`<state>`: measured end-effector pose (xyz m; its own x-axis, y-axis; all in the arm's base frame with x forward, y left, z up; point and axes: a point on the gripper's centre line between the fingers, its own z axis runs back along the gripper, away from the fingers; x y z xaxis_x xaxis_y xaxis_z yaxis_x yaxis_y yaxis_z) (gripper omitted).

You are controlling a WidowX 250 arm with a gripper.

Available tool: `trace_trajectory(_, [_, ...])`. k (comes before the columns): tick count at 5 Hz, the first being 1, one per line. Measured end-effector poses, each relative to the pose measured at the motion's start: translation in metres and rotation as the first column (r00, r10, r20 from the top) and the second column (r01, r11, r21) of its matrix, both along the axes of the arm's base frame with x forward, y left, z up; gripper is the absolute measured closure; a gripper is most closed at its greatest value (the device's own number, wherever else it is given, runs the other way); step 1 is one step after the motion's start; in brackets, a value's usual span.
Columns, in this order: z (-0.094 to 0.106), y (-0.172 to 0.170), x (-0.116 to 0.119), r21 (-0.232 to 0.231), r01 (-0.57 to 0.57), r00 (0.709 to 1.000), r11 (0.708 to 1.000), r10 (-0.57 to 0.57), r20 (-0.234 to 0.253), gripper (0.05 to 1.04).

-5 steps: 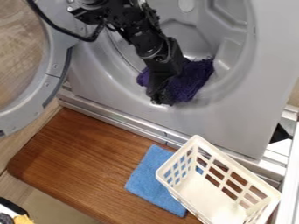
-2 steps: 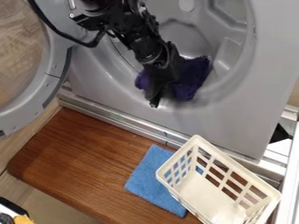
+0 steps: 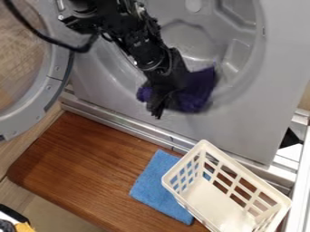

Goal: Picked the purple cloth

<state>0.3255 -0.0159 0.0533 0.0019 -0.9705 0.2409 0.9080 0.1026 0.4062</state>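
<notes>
My gripper (image 3: 158,108) hangs at the lower lip of the washer's round opening, its tips pointing down towards the wooden board. It is shut on the purple cloth (image 3: 196,90). Most of the bunched cloth bulges out on the gripper's right, and a small fold sticks out on its left. The gripper covers the middle of the cloth.
The open washer door (image 3: 54,77) stands at the left. Below the machine lies a wooden board (image 3: 79,163) with a folded blue cloth (image 3: 154,188) on it. A cream slotted basket (image 3: 275,195) stands at the lower right, partly over the blue cloth.
The gripper has come slightly down and outward from the drum opening, and the purple cloth has moved down along with it. The arm's upper part has shifted left.
</notes>
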Motion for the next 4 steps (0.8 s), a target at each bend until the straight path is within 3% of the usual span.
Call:
trace_trajectory(2, [0.029, 0.013, -0.053, 0.009, -0.056, 0.998, 0.998, 0.055, 0.041, 0.870])
trace_trajectory(4, [0.014, 0.045, -0.095, 0.015, -0.199, 0.980, 0.980, 0.199, 0.015, 0.870])
